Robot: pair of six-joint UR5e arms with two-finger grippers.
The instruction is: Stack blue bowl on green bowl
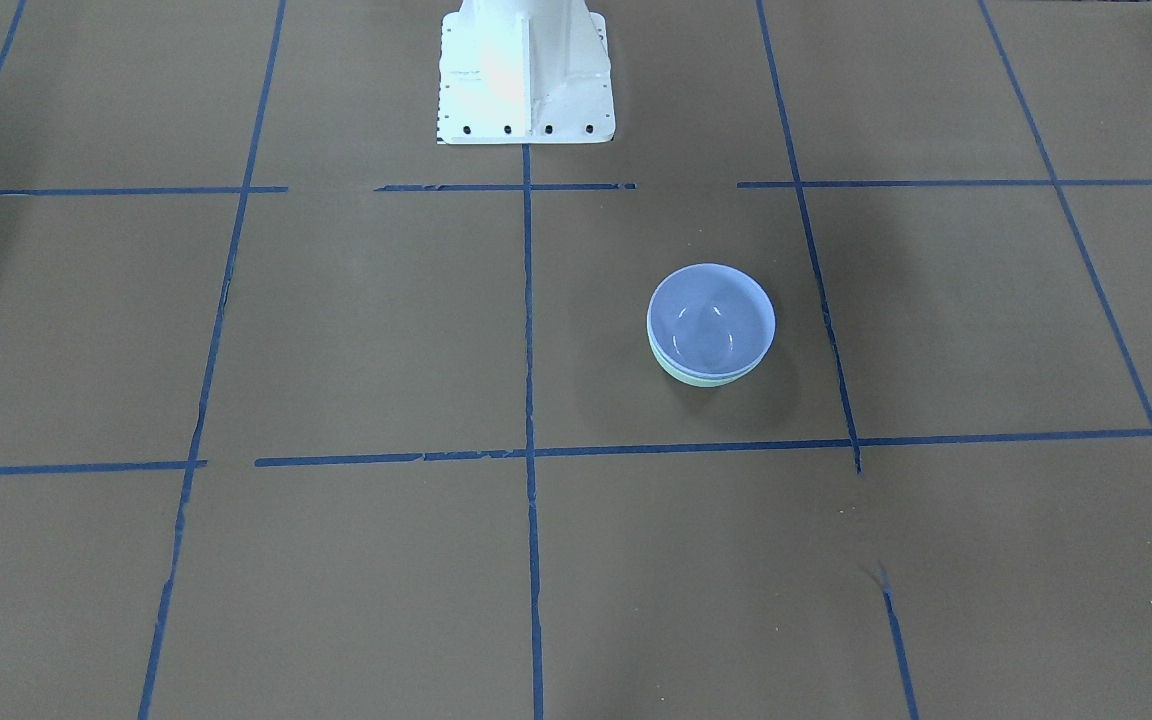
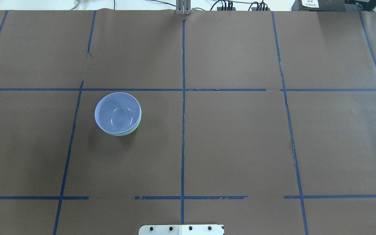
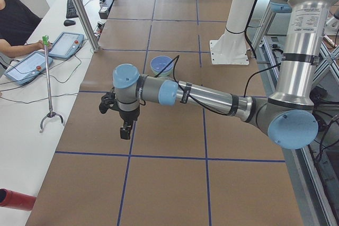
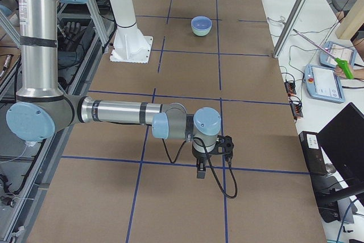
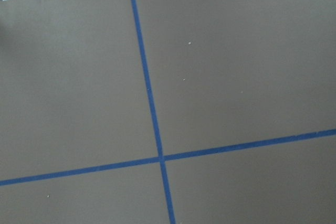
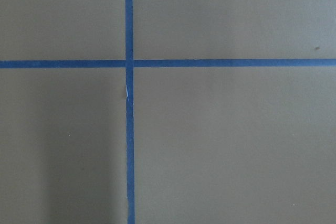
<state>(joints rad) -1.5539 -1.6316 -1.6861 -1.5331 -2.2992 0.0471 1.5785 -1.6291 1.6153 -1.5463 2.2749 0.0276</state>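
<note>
Resting nested in the green bowl (image 1: 701, 379), whose mint edge peeks out beneath it, the blue bowl (image 1: 711, 320) sits upright on the brown table (image 1: 336, 330), well apart from both grippers. The left gripper (image 3: 123, 128) hangs pointing down near a blue tape line (image 5: 148, 87), with the stacked bowls beyond its arm, and the right gripper (image 4: 200, 170) hangs far from them towards the table's other end. Whether either gripper's fingers are apart or together cannot be told from these side views.
</note>
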